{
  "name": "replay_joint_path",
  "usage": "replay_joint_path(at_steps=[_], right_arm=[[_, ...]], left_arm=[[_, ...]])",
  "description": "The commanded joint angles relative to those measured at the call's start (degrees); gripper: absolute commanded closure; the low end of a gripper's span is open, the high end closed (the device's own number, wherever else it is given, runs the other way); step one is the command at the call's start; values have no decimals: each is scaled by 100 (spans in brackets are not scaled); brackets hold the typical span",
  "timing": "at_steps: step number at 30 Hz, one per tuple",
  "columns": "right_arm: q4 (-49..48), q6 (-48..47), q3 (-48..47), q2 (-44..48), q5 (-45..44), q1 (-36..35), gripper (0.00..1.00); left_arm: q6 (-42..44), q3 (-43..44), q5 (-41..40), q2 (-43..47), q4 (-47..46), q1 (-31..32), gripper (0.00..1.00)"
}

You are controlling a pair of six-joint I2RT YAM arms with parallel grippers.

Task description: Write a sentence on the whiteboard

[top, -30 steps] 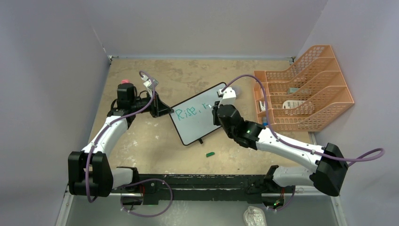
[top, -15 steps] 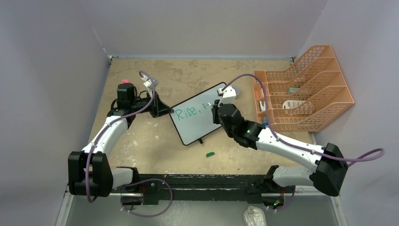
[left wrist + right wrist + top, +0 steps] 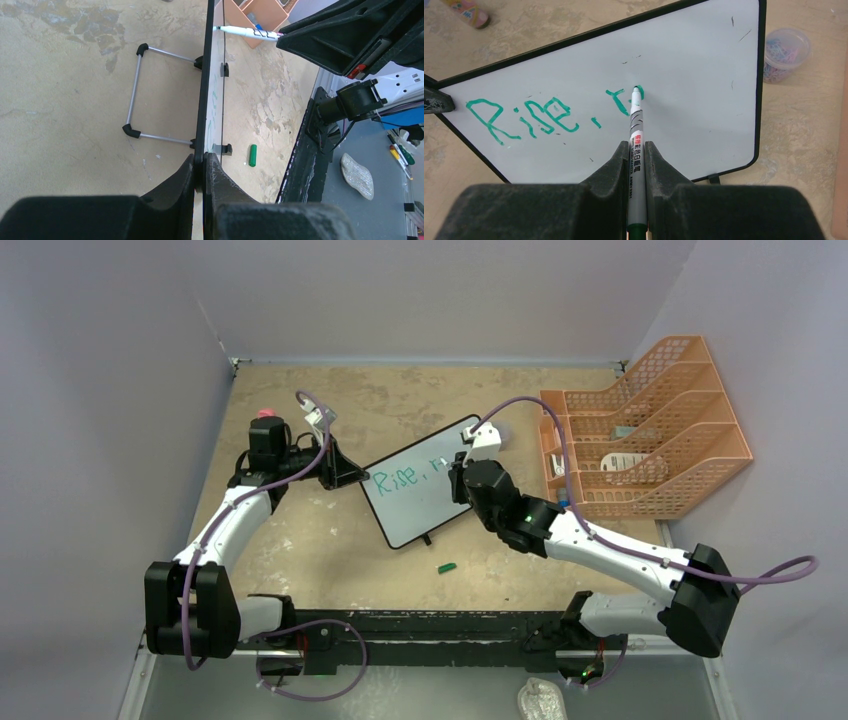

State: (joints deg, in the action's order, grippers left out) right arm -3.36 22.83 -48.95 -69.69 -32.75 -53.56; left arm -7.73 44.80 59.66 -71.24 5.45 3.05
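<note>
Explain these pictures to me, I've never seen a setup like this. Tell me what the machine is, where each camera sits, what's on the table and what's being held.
This is a pair of robot arms bolted to the near edge of a table. One picture looks down from above and behind them. The other two come from small cameras on the wrists, so each shows its own claw. The left claw is shut on the edge of a small white board that stands on the table. The right claw is shut on a marker, whose tip is at the board. The green writing reads "Rise," plus the start of another letter. Also on the table are a green cap, an orange rack and a tub of paper clips.
</note>
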Motion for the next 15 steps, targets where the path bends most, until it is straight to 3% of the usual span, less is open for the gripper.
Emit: replay_joint_path(at_steps=[1, 15], right_arm=[[-123, -22, -125, 138, 170, 30, 100], [129, 107, -7, 269, 221, 30, 100]], left_arm=[[250, 150, -173, -12, 5, 3, 100], [250, 148, -176, -13, 6, 3, 100]])
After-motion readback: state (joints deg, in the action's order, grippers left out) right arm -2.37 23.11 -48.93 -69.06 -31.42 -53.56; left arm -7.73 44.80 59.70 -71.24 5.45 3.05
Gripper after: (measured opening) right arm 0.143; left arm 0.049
